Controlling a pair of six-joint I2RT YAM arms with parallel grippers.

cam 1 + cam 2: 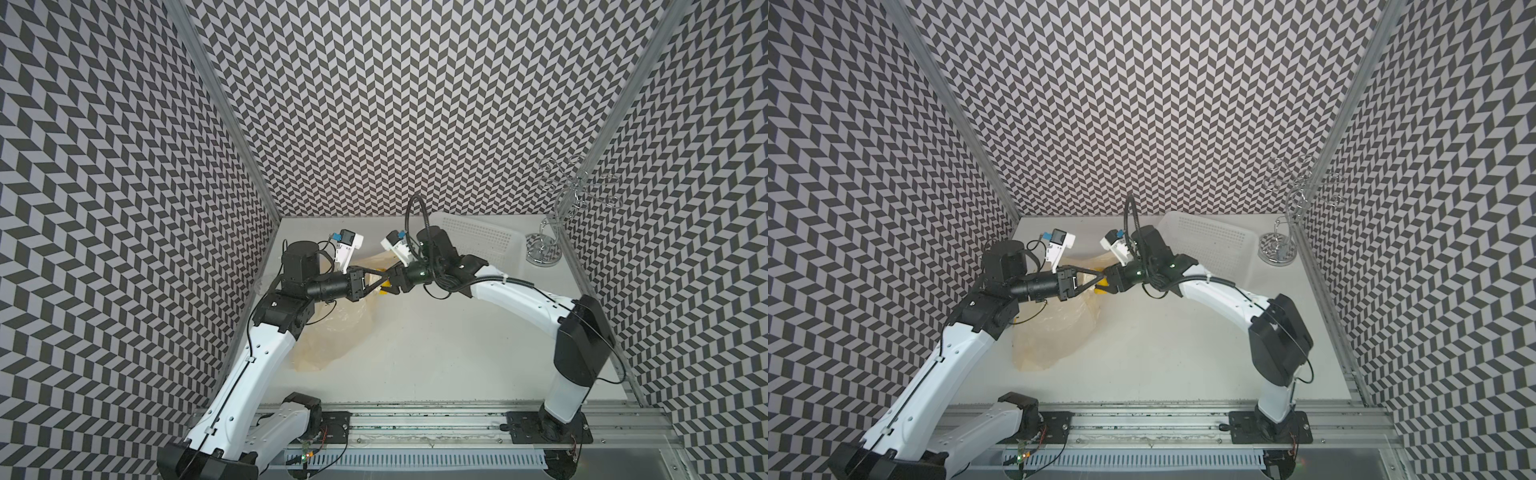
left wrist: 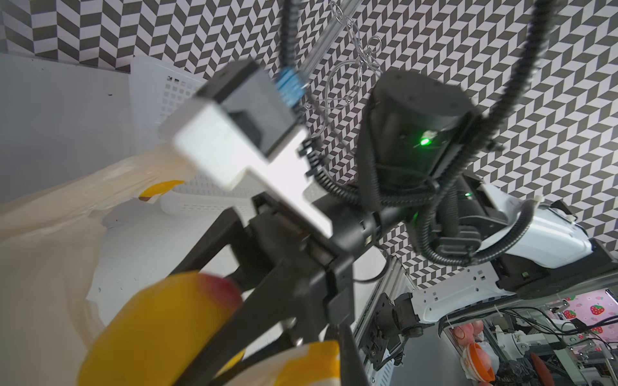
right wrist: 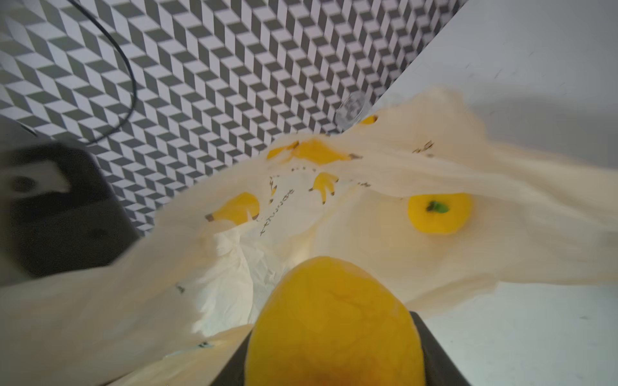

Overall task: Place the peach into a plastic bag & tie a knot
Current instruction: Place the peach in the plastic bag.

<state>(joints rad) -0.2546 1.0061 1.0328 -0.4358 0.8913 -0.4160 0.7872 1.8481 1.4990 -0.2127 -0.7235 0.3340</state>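
The plastic bag point(image 1: 336, 332) lies crumpled on the table's left half, cream-yellow with banana prints point(image 3: 234, 212). My left gripper point(image 1: 383, 277) is shut on its raised edge point(image 2: 301, 362), which holds the mouth up. Facing it tip to tip, my right gripper point(image 1: 391, 283) is shut on the peach point(image 1: 385, 287), a yellow fruit with a red patch point(image 2: 160, 327). In the right wrist view the peach point(image 3: 334, 310) fills the space between the jaws, just in front of the bag's open mouth point(image 3: 254, 267). A round yellow shape with a green stem point(image 3: 439, 214) shows at the bag. No knot is in view.
A white perforated basket point(image 1: 478, 239) stands at the back right behind my right arm. A chrome wire stand point(image 1: 552, 241) sits in the far right corner. Patterned walls close in the table on three sides, and a metal rail point(image 1: 415, 419) runs along the front.
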